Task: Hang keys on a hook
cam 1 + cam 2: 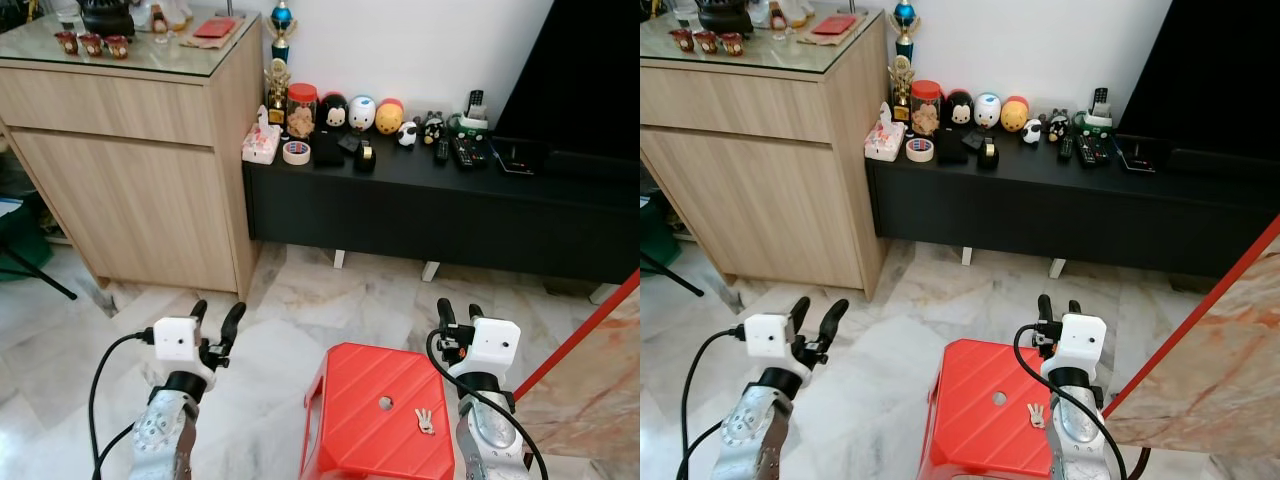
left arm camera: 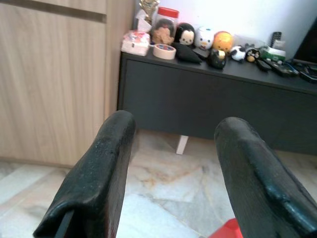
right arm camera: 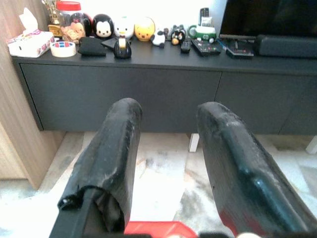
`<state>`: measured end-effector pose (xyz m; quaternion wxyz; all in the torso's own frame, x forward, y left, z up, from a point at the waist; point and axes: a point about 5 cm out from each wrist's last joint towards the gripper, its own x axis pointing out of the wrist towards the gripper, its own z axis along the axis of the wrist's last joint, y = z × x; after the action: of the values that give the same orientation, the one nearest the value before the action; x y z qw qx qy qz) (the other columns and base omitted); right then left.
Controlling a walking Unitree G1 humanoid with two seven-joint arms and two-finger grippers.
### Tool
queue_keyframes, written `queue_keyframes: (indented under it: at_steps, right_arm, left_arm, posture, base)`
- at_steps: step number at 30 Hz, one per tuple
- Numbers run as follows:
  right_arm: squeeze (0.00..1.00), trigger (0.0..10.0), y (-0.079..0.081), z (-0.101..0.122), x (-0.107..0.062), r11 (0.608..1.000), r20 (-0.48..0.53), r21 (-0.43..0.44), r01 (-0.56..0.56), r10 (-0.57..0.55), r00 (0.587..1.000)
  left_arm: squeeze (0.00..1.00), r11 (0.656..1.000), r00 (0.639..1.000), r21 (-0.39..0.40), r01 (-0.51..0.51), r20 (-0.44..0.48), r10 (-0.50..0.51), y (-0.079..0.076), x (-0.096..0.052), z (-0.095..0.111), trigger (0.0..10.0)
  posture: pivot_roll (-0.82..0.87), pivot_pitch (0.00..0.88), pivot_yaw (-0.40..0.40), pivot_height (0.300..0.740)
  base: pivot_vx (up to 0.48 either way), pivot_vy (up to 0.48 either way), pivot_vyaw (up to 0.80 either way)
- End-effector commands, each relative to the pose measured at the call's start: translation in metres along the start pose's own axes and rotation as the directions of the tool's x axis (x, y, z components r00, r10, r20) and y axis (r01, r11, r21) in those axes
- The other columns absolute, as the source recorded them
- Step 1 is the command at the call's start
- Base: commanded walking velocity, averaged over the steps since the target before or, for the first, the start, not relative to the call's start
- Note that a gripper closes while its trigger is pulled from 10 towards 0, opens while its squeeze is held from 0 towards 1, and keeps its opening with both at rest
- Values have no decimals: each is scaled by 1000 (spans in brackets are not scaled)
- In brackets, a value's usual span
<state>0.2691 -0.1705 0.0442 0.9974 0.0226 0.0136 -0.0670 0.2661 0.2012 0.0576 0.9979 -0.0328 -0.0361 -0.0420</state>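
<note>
Keys (image 1: 425, 421) lie on red stool (image 1: 360, 400) w/ both tools, left (image 1: 217, 322) & right (image 1: 459, 316), raised wide & empty, prob. pre-grab.

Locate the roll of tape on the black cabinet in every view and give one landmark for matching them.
Left eye: roll of tape, upper centre, beside the tissue box.
Right eye: upper centre-left.
Left wrist: top centre.
Right wrist: top left.
Shared landmark: red-lidded jar behind it.

The keys (image 1: 425, 421) lie on the stool (image 1: 360, 400) (right of its hole), the low cabinet (image 1: 420, 215) behind.
</note>
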Motion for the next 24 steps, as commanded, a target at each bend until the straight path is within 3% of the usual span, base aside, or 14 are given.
queue_keyframes:
  at_steps: [1,3,17,24]
  right_arm:
    - [0,10000,-4,-1,-1,1000,-15,16,26,-26,1000]
    - [0,10000,-4,0,4,998,-34,50,42,-40,999]
    - [0,10000,-3,1,5,999,-56,28,27,-25,998]
    - [0,10000,-1,3,7,999,-42,39,6,-5,999]
  left_arm:
    - [0,1000,1000,1,10,-4,-10,-3,-1,1,10000]
    - [0,1000,1000,-7,9,2,-9,-5,1,3,10000]
    - [0,1000,999,5,19,-40,-19,-6,0,2,10000]
    - [0,1000,998,5,22,-63,-22,-7,-1,1,10000]
  posture:
    - [25,1,-108,740]
    - [27,8,-107,726]
    - [34,12,-104,651]
    - [41,11,-104,651]
  base:
    - [0,0,0]
    - [0,0,0]
    - [0,0,0]
    - [0,0,0]
